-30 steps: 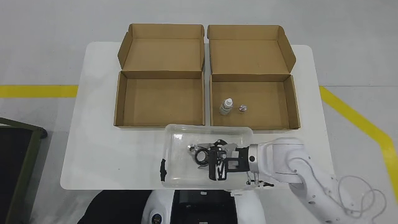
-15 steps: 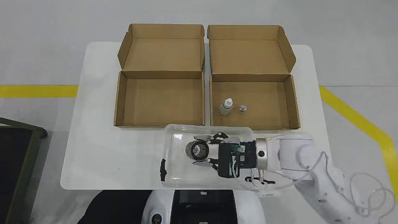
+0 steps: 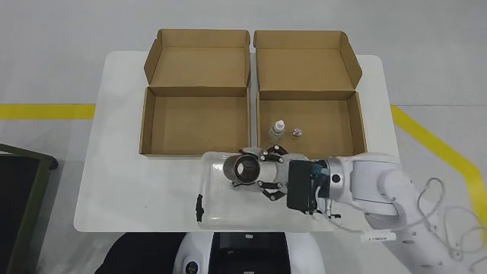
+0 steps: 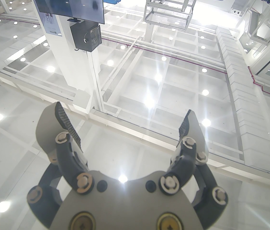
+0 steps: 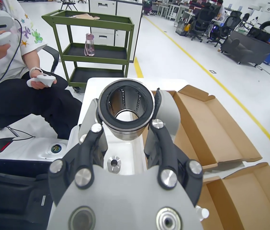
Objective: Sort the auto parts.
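My right gripper (image 3: 256,170) is shut on a steel linear bearing (image 3: 244,168) with a black end ring, held upright above the far edge of the clear plastic bin (image 3: 208,200). In the right wrist view the bearing (image 5: 126,111) sits between both fingers (image 5: 166,107), open bore toward the camera. Below it a small metal bushing (image 5: 114,163) lies in the bin (image 5: 125,148). My left gripper (image 4: 123,120) is open with nothing in it, pointing up at the ceiling.
Two open cardboard boxes stand behind the bin. The left box (image 3: 195,124) has nothing in it. The right box (image 3: 335,129) holds a small white bottle (image 3: 276,129) and a small metal part (image 3: 297,131). A green cart (image 3: 19,198) stands left of the table.
The right gripper has risen out of the bin with the bearing and carried it toward the boxes. The arm has moved mainly upward.
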